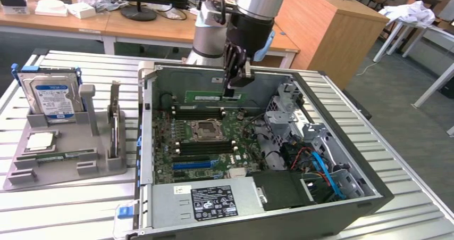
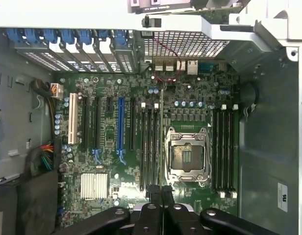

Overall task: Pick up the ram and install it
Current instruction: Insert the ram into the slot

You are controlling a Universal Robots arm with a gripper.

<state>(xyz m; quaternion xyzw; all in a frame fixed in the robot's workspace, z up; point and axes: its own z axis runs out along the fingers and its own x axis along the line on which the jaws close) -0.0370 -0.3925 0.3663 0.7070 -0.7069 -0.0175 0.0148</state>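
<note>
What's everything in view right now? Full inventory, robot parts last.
long thin green circuit-board ram stick: 1, green, gripped above the motherboard's memory slots
open metal computer case: 1, dark grey, on the table
green motherboard: 1, green, inside the case
boxy silver power supply: 1, silver, at the case's end nearest the exterior camera
moulded holder tray: 1, grey, exterior view's left of the case
blue-labelled silver hard drive: 1, upright in the tray
square silver CPU chip: 1, flat in the tray
slatted metal table: 1, silver, under everything
black gripper: 1, shut on the ram stick
</note>
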